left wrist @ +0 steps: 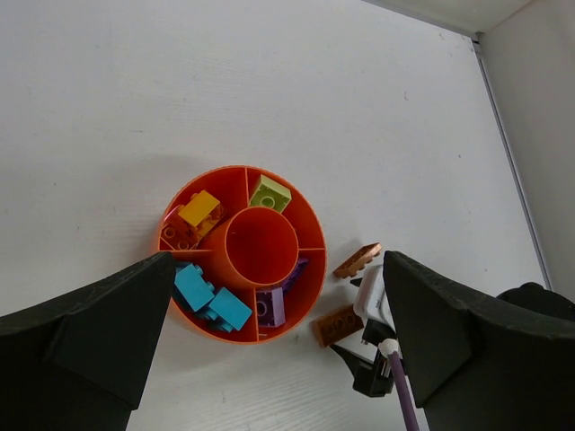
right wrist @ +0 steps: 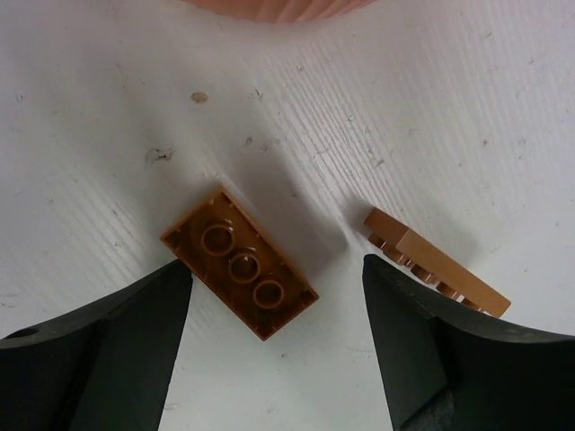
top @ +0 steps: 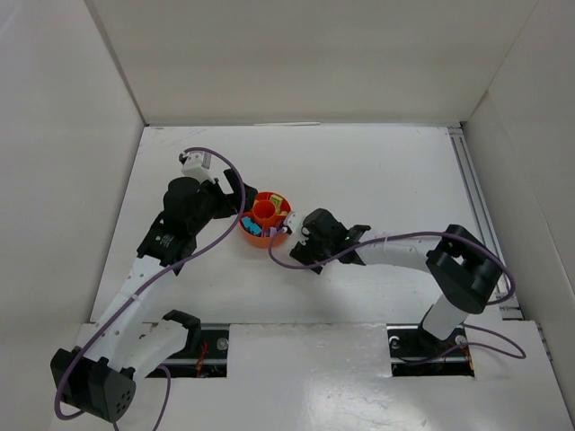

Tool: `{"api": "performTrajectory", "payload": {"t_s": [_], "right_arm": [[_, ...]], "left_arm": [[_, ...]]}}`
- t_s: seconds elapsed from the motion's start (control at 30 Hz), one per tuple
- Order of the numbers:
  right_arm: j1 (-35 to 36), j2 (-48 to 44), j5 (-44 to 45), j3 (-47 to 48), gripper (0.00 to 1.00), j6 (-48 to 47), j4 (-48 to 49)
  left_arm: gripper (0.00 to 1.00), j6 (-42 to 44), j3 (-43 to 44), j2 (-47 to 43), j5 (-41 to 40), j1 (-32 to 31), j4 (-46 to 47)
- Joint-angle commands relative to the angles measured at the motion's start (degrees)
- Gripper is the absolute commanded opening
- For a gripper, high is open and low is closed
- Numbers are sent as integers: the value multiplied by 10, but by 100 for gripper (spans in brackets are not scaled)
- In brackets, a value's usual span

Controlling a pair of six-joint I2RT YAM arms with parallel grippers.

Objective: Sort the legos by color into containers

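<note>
The orange dish (top: 260,239) sits mid-table; in the left wrist view its rim (left wrist: 311,218) rings wedges holding teal bricks (left wrist: 212,299), a purple brick (left wrist: 269,307), a lime brick (left wrist: 269,192), a yellow brick (left wrist: 200,208) and a brown one (left wrist: 177,237). Two brown bricks lie on the table right of the dish: one flat, underside up (right wrist: 240,262), one on its edge (right wrist: 437,262). My right gripper (right wrist: 276,269) is open, low over the table, with the flat brick between its fingers. My left gripper (left wrist: 278,265) is open and empty above the dish.
White walls enclose the table on the left, back and right. A metal rail (top: 473,193) runs along the right side. Purple cables (top: 409,238) loop along both arms. The dish's edge (right wrist: 269,7) shows at the top of the right wrist view.
</note>
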Motion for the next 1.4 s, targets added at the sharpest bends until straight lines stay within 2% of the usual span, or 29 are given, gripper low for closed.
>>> {"api": "performTrajectory", "payload": {"t_s": [0.0,0.07,0.1,0.2,0.23,0.43,0.53,0.7,0.73,0.87,0.9,0.93,0.97,1.0,1.1,1.2,1.23,1.37], "right_arm": [[3,16,0,20,81,-23,2],[3,21,-6,20,77,-23,2],[3,21,-6,20,70,-23,2],[3,9,-18,12,61,-3,2],[3,9,-29,12,54,-3,2],[3,-4,-52,-28,54,45,-5],[3,-4,-57,-46,47,60,1],[3,-29,-69,-57,20,65,11],[3,-38,-69,-57,18,65,27],[3,-109,-76,-76,14,43,46],[3,-150,-76,-81,14,37,46],[3,-245,-82,-87,14,15,46],[3,-246,-82,-87,14,15,46],[3,-270,-90,-87,14,9,46],[3,-345,-95,-87,16,-7,52],[3,-385,-121,-81,16,-22,57],[3,-391,-132,-76,16,-27,57],[3,-398,-139,-69,17,-39,63]], "left_arm": [[100,4,-3,-6,2,-1,24],[100,4,-3,-6,2,-1,24],[100,4,-3,-6,2,-1,24],[100,4,-3,-6,2,-1,24],[100,4,-3,-6,2,-1,24],[100,4,-3,-6,2,-1,24],[100,4,-3,-6,8,-1,24],[100,4,-3,-17,44,-1,30],[100,4,-3,-17,49,-1,30],[100,4,-3,-22,82,-1,30],[100,4,-3,-28,98,-1,41],[100,-4,-22,-28,205,-1,72],[100,-4,-22,-28,206,-1,89],[100,-9,-32,-28,273,-1,111],[100,-45,-68,-21,387,-26,194],[100,-40,-68,-5,375,-67,184],[100,-40,-59,3,353,-97,177],[98,-47,-46,20,341,-151,190]]}}
